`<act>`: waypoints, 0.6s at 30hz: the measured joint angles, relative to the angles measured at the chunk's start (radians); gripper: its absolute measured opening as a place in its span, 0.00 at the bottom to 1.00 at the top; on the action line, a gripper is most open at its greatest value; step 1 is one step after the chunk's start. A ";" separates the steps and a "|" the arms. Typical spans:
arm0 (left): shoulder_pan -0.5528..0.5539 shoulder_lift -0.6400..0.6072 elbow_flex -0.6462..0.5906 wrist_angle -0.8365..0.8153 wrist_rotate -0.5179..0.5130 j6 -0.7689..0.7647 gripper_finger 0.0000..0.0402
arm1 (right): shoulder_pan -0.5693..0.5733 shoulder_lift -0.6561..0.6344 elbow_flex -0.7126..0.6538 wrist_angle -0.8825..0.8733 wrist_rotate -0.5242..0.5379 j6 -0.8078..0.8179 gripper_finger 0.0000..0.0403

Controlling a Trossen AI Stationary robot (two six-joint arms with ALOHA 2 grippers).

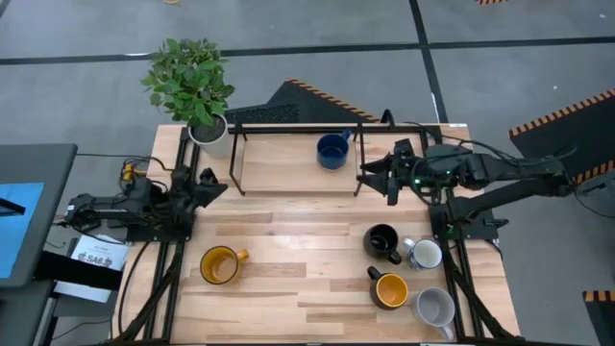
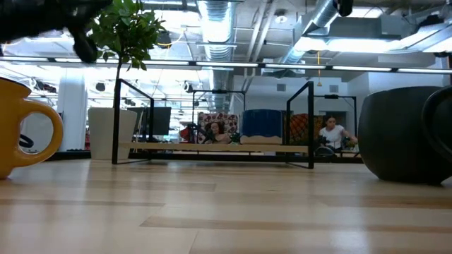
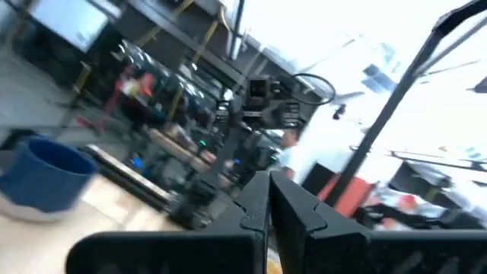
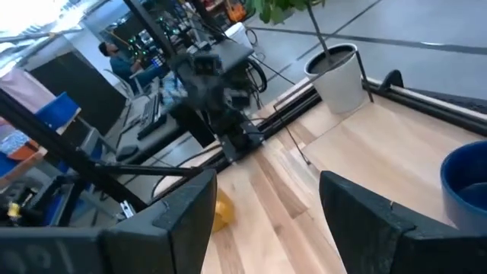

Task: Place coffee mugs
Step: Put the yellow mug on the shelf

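A dark blue mug [image 1: 333, 151] stands on the raised wooden shelf [image 1: 288, 163] at the table's far side; it also shows in the right wrist view [image 4: 466, 183] and the left wrist view [image 3: 49, 179]. A yellow-orange mug [image 1: 221, 264] stands at the near left. At the near right stand a black mug [image 1: 383, 242], a white mug with bluish marks [image 1: 423, 254], a second black mug with a yellow-orange inside [image 1: 389, 288] and a light grey mug [image 1: 435, 308]. My right gripper [image 4: 266, 205] is open and empty, just right of the blue mug. My left gripper [image 3: 268, 205] is shut and empty at the table's left edge.
A white plant pot [image 1: 209, 133] with a green plant stands at the far left corner. A black metal frame [image 1: 298, 125] runs around the shelf. The bare wood in the middle of the table [image 1: 298, 250] lies between the mugs. People show in the room behind.
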 joint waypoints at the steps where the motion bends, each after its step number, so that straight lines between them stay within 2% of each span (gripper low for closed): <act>1: -0.002 0.023 0.045 -0.024 0.017 -0.010 0.01 | 0.000 0.007 0.000 0.009 0.000 0.000 0.65; 3: -0.008 0.088 0.158 -0.124 0.058 -0.012 0.02 | 0.000 0.015 0.000 0.052 0.000 0.000 0.65; 5: -0.013 0.180 0.292 -0.319 0.125 0.003 0.06 | 0.000 0.013 0.000 0.085 0.000 -0.012 0.65; 11: -0.038 0.496 0.735 -1.069 0.338 0.151 0.23 | 0.000 -0.014 0.002 0.136 -0.001 -0.039 0.65; 14: -0.069 0.643 0.882 -1.365 0.405 0.271 0.30 | 0.000 -0.028 0.002 0.139 0.000 -0.040 0.65; 18: -0.130 0.765 0.960 -1.551 0.412 0.373 0.34 | 0.000 -0.031 0.002 0.140 0.000 -0.041 0.65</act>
